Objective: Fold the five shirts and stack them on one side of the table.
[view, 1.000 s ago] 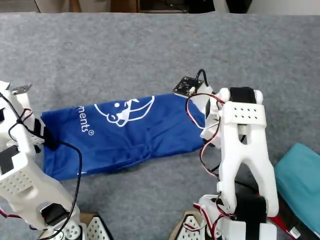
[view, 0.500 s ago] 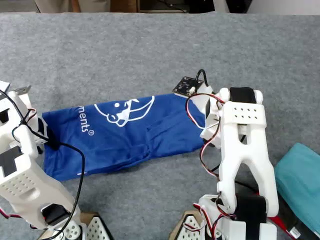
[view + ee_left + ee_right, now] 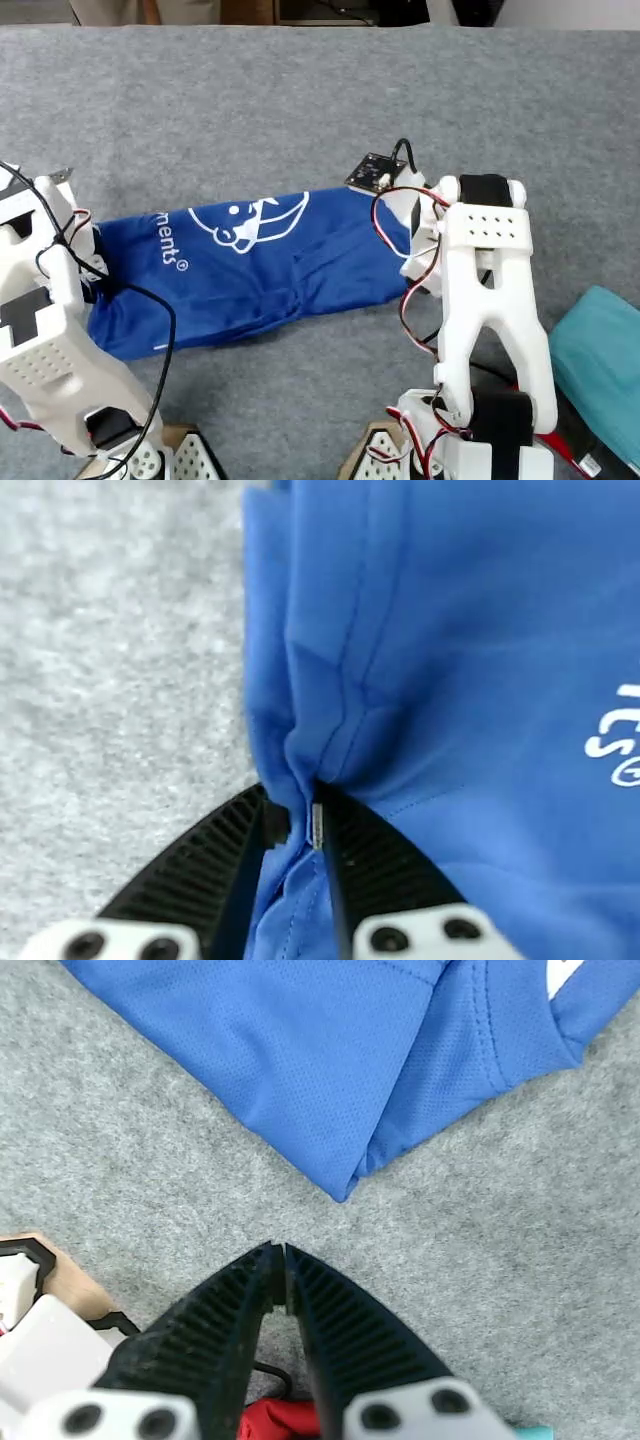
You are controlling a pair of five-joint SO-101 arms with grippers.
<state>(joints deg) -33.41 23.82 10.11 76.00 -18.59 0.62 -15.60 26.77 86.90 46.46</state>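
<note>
Fold step: blue shirt (image 3: 260, 265) lies mid-way across worktop (image 3: 300, 100). L hand (image 3: 300, 825) pinches its left edge; R hand (image 3: 279, 1260) closed, empty, just off right corner. Next, prob.: L drags shirt left, R stays off it.

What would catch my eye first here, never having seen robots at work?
A bright blue shirt with white print lies stretched across the middle of the grey table. The left gripper pinches a fold at one end of it, while the right gripper hangs shut and empty over bare table just off the shirt's other end. A teal cloth peeks in at the high view's right edge.
</note>
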